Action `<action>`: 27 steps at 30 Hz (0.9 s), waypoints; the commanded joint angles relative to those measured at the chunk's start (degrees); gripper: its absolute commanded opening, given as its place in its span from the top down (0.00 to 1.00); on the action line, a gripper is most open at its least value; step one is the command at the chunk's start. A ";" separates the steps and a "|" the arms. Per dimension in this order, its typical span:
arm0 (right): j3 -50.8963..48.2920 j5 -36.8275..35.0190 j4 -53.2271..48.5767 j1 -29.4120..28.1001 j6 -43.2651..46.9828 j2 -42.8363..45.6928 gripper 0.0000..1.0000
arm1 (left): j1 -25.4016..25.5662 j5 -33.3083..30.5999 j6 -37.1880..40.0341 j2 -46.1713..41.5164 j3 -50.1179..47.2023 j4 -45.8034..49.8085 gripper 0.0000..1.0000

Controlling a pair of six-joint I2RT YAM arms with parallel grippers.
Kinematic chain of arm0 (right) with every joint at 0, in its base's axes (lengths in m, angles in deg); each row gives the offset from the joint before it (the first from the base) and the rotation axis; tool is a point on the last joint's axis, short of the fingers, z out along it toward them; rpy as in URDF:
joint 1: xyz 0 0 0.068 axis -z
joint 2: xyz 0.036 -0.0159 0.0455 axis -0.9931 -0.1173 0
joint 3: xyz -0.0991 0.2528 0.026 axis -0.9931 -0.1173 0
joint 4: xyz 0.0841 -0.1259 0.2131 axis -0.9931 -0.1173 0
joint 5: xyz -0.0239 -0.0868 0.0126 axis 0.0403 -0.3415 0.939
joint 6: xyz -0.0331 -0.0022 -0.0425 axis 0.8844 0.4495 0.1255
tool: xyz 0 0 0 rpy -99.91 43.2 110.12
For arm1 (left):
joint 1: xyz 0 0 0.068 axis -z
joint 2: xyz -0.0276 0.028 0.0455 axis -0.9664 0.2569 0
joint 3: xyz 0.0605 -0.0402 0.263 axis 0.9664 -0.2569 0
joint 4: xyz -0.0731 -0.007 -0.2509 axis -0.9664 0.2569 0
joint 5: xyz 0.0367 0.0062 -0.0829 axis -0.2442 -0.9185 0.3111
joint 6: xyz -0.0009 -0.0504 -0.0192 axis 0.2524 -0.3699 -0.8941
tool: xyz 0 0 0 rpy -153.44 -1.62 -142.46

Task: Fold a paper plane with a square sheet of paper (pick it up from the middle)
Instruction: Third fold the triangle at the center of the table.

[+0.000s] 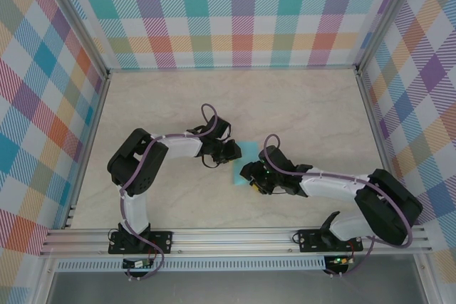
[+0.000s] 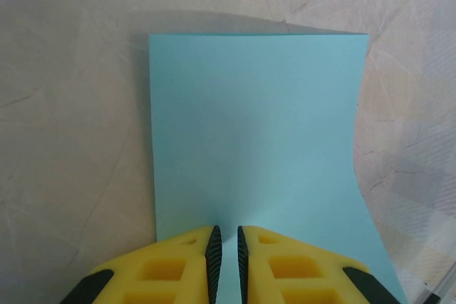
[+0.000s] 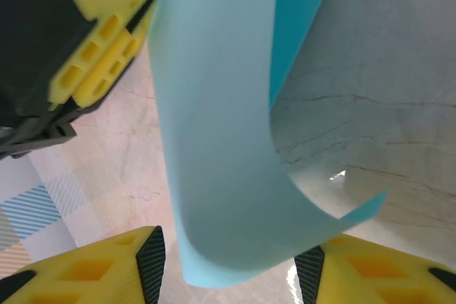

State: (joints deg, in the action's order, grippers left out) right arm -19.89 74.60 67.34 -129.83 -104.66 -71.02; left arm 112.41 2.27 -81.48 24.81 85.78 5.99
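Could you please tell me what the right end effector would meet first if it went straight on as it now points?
Probably the square sheet of paper, curling just ahead of the right end effector, though depth is unclear.

Plainly a robotics lab, more exactly a boxed-in test cell built for camera work. Framed with bare aluminium posts [image 1: 75, 18] rising at the back corners. Walled on 3 sides with checked panels [image 1: 235, 12] in teal, orange, purple and yellow, flat like a backdrop. Floored with a pale, marble-patterned tabletop [image 1: 299, 105]. Fitted along the near edge with a slotted aluminium rail [image 1: 235, 236], and 2 robot arms bolted onto it on black feet: left arm [image 1: 178, 147], right arm [image 1: 331, 184]. Wired below the bases with small exposed circuit boards [image 1: 135, 264].
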 commanded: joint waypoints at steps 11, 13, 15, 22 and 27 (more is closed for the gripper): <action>2.23 7.06 -5.58 8.41 14.33 -0.07 0.41 | -0.21 -0.44 -0.43 0.72 -2.88 6.93 0.82; 3.46 8.88 -7.25 9.55 16.35 -1.23 0.41 | -0.21 -0.55 -0.49 0.51 -3.02 6.89 0.82; 4.25 10.79 -7.73 10.41 18.82 -2.26 0.41 | -0.21 -0.44 -0.50 0.55 -2.91 6.89 0.82; 5.91 15.63 -6.41 13.28 21.47 -5.67 0.43 | -0.21 -0.11 -0.27 -0.04 -2.68 6.81 0.81; 9.52 15.96 -10.19 14.98 26.19 -8.58 0.44 | -0.05 0.96 -0.21 -1.73 -2.83 5.48 0.79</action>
State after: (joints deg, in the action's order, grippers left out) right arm -13.11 88.46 59.10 -115.97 -82.94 -78.14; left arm 112.43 2.88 -81.48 24.11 85.15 5.77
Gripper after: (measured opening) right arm 0.559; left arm 0.209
